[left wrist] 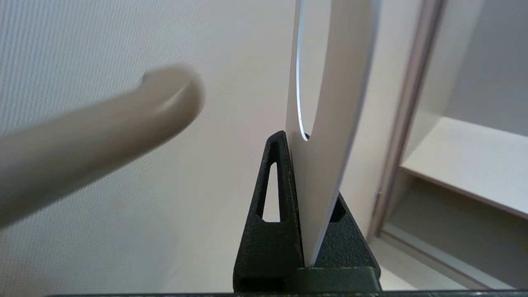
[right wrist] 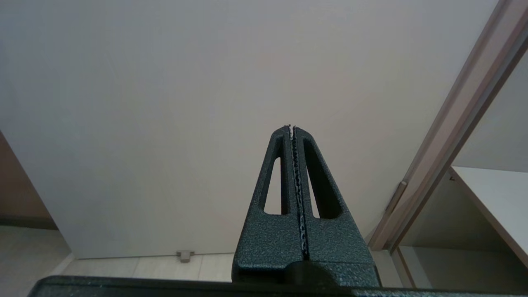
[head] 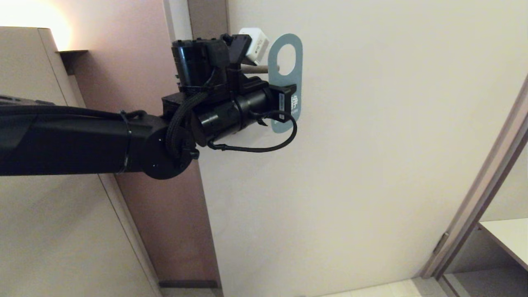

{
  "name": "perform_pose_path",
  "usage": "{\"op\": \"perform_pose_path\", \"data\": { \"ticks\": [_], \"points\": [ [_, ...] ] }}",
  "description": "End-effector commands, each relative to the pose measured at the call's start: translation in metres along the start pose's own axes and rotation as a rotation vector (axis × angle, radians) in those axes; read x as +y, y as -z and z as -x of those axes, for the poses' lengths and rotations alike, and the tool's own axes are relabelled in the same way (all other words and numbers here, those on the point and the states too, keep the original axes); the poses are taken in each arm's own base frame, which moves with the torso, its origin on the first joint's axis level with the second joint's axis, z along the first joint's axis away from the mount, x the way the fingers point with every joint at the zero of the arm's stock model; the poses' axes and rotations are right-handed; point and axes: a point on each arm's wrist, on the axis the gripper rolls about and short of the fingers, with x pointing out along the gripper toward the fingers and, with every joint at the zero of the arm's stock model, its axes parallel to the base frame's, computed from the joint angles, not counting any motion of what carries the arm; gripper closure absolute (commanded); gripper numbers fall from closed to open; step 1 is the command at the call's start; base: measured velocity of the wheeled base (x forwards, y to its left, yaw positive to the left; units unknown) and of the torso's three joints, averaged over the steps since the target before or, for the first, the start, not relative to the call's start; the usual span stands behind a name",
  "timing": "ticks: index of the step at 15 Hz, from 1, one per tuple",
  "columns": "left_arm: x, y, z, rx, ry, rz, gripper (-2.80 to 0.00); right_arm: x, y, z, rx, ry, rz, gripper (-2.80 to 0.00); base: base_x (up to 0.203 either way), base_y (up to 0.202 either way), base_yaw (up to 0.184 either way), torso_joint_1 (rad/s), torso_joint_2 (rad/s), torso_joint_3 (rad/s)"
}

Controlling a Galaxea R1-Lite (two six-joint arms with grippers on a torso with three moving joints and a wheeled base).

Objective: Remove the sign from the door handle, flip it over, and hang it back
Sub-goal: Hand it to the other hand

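My left gripper (head: 290,104) reaches up to the door and is shut on the lower part of the sign (head: 285,82), holding it upright with its blue side towards the head view. From the left wrist, the sign (left wrist: 330,123) stands edge-on between the black fingers (left wrist: 272,198), its white side showing. The beige lever of the door handle (left wrist: 103,132) ends just short of the sign, apart from it; only a short piece of the door handle (head: 253,69) shows behind my wrist. My right gripper (right wrist: 292,128) hangs low before the door, shut and empty.
The pale door (head: 371,165) fills the middle. Its frame (head: 486,185) runs up the right side, with a light shelf (head: 507,239) beyond. A brown wall panel (head: 136,62) lies to the left. A small door stop (right wrist: 184,255) sits on the floor.
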Motion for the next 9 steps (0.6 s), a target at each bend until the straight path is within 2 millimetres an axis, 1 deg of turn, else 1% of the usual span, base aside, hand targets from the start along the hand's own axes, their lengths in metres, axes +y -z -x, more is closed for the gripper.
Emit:
{"op": "perform_pose_path", "data": {
  "ticks": [1, 3, 5, 7, 9],
  "points": [
    [-0.003, -0.011, 0.009, -0.023, 0.036, -0.003, 0.00, 0.000, 0.000, 0.000, 0.000, 0.001, 0.001, 0.00, 0.000, 0.000, 0.000, 0.000, 0.00, 0.000],
    [-0.007, -0.016, 0.020, -0.022, 0.140, -0.001, 0.00, 0.000, 0.000, 0.000, 0.000, 0.000, 0.000, 0.00, 0.000, 0.000, 0.000, 0.000, 0.00, 0.000],
    [-0.012, -0.013, 0.028, 0.001, 0.230, 0.019, 0.00, 0.000, 0.000, 0.000, 0.000, 0.000, 0.000, 0.00, 0.000, 0.000, 0.000, 0.000, 0.00, 0.000],
    [-0.020, -0.009, 0.026, 0.018, 0.263, 0.066, 0.00, 0.000, 0.000, 0.000, 0.000, 0.001, 0.001, 0.00, 0.000, 0.000, 0.000, 0.000, 0.00, 0.000],
    [-0.024, 0.000, 0.021, 0.038, 0.293, 0.100, 0.00, 0.000, 0.000, 0.000, 0.000, 0.000, 0.000, 0.00, 0.000, 0.000, 0.000, 0.000, 0.00, 0.000]
  ]
}}
